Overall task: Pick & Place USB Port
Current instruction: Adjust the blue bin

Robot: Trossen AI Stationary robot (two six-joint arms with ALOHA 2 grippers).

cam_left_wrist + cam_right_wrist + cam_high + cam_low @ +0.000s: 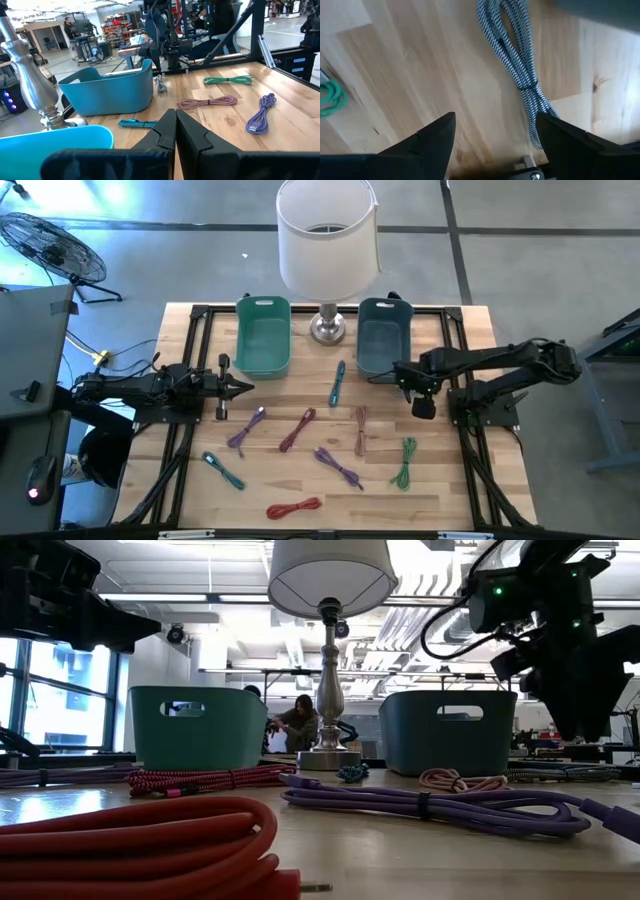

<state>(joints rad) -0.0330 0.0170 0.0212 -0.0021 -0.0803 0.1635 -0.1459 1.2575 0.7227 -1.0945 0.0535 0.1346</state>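
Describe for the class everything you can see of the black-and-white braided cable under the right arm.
The black-and-white braided cable is a woven-sheathed lead with a black and white pattern, folded into a long bundle of several parallel strands and cinched near the middle by a dark tie. It lies flat on the wooden table, beside the dark teal bin. The right gripper hangs over it, jaws open and straddling one end, not touching. A metal plug tip shows at that end.

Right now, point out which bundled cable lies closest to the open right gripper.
The black-and-white braided cable, lying right under the right gripper beside the darker bin. The other coloured cables lie farther out on the table.
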